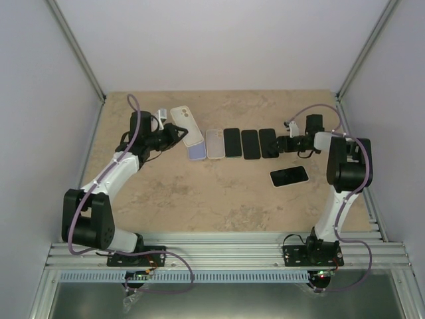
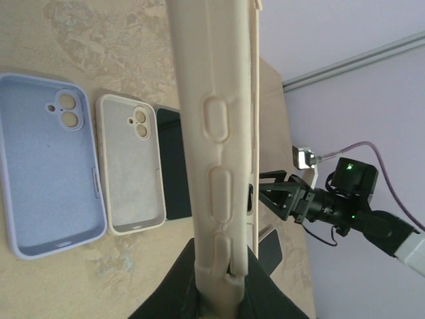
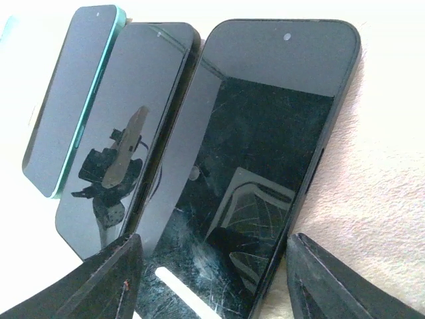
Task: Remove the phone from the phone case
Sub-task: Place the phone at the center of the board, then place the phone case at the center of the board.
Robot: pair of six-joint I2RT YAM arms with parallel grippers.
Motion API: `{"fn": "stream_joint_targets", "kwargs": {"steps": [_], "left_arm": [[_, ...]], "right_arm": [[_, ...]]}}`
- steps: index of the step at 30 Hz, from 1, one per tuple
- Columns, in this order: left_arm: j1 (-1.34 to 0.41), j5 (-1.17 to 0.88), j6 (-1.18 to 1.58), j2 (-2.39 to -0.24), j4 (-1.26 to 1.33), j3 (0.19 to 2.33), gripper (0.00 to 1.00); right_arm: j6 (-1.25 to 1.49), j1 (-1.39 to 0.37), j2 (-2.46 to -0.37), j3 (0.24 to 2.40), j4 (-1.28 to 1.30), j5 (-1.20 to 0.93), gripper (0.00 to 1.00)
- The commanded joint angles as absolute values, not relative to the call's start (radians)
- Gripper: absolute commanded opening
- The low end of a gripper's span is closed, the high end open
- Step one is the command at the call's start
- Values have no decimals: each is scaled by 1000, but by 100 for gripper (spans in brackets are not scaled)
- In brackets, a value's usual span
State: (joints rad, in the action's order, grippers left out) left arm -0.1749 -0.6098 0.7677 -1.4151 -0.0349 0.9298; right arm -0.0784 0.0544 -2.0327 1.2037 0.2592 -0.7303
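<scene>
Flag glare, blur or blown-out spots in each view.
Top external: soft, even light, sharp, with only faint shadows on the table. Left wrist: the cream case sits so close that it fills the middle; the background is readable. Right wrist: the nearest phone mirrors its surroundings and shows scratches; the left edge is blown out white.

Case (image 2: 216,166): cream, moulded side buttons, camera cutout at its far end.
Pose: raised broad face up, one long side clamped in left gripper (image 2: 216,296).
Contents: none.
</scene>
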Motion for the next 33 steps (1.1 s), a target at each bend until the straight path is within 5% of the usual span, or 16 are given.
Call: {"fn": "stream_joint_targets", "kwargs": {"steps": [1,16,33], "left_arm": [[-167,-607,643,-1420,-107,981,0],[-28,-884,261,-1539,-359,1063,0],[94,-944,-137,-1905,-724,1277,0]], "right_arm": [[-90,50,-1993,1179,322,-728,63],[-196,89,-1735,1140,369,-774,97],[-222,110,-1492,957,297,-755,98]]}}
